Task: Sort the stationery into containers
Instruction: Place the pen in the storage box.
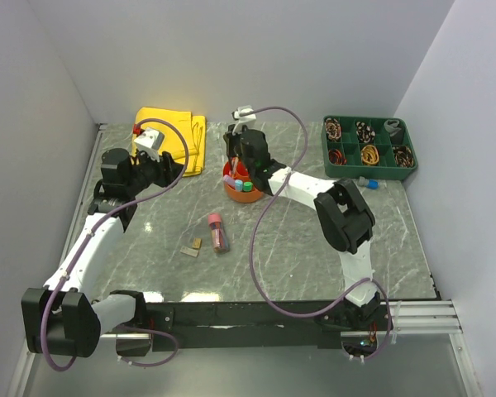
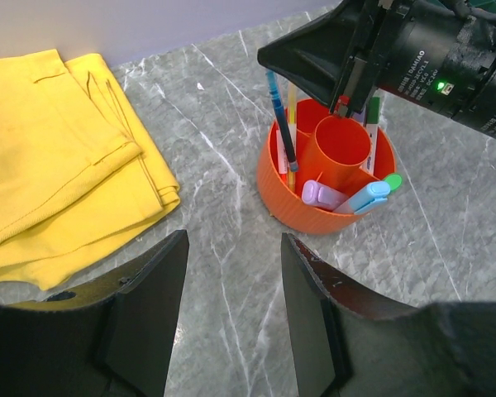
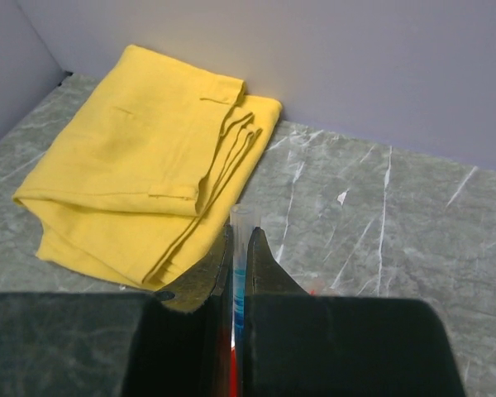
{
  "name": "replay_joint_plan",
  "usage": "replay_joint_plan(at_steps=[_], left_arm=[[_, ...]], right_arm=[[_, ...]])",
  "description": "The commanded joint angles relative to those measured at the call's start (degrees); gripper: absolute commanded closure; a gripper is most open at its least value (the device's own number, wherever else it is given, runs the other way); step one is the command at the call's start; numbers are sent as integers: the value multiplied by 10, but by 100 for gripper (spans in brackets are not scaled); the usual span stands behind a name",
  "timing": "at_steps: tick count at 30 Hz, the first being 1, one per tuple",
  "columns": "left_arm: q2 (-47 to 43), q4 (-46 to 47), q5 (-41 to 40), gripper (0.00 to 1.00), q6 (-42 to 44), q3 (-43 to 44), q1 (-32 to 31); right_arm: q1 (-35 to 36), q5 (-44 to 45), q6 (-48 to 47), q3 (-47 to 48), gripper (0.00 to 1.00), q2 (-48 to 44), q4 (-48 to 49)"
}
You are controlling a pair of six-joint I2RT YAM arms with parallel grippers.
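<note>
1. The right gripper (image 3: pixel 240 234) sits right above the bowl (image 2: pixel 293 207), and its fingers are squeezed almost together on a thin pen (image 3: pixel 238 217). The pen is blue and pokes up past the fingertips.
2. The left gripper (image 2: pixel 233 265) is off to the bowl's left, hovering over bare table (image 2: pixel 223 149) and pointed at the bowl. Its fingers are about half open with nothing in them.
3. The bowl already has stuff in it. A blue pen (image 2: pixel 281 124) and a yellow one are standing up in the outer ring on the side facing the cloth (image 2: pixel 58 157).
4. A green-capped marker (image 2: pixel 372 116) stands on the far side of the centre cup. A lilac stick (image 2: pixel 322 195) and a light blue highlighter (image 2: pixel 365 198) are lying in the near section of the ring.
5. The centre cup looks empty from the left wrist cam.
6. Still out on the table: a pink-capped tube (image 1: pixel 218 231) lying flat on the near side of the bowl. Two small blocks (image 1: pixel 193 247) are just left of the tube, a bit further from the bowl.
7. The cloth is folded up left of the bowl by the back wall. A green divided tray (image 1: pixel 368 119) sits well off to the bowl's right.
</note>
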Motion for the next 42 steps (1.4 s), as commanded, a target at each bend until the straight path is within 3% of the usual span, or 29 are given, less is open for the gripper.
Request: replay_joint_plan(at_steps=[1, 7, 10, 11, 14, 26, 30, 34, 39, 42], left_arm=[[-4, 8, 7, 46, -2, 24, 3], [-14, 25, 14, 45, -9, 9, 3], [-19, 35, 19, 46, -17, -1, 3], [-23, 38, 20, 45, -20, -3, 3], [-31, 41, 21, 45, -20, -10, 3], [-40, 21, 8, 40, -78, -17, 3], [-11, -80, -21, 37, -115, 27, 3], [19, -173, -38, 34, -142, 53, 3], [11, -190, -49, 31, -159, 43, 3], [10, -200, -60, 28, -168, 39, 3]], right_arm=[[10, 37, -10, -13, 100, -14, 54], [22, 52, -15, -50, 95, -48, 38], [23, 55, -16, -68, 85, -64, 30], [23, 54, -16, -72, 76, -69, 29], [24, 53, -21, -84, 63, -89, 22], [30, 43, -34, -109, 55, -210, -66], [30, -42, -80, -103, 49, -256, -150], [30, -158, -107, -99, 39, -303, -310], [30, -257, -9, -69, 38, -305, -472], [56, -306, 14, -79, 37, -311, -472]])
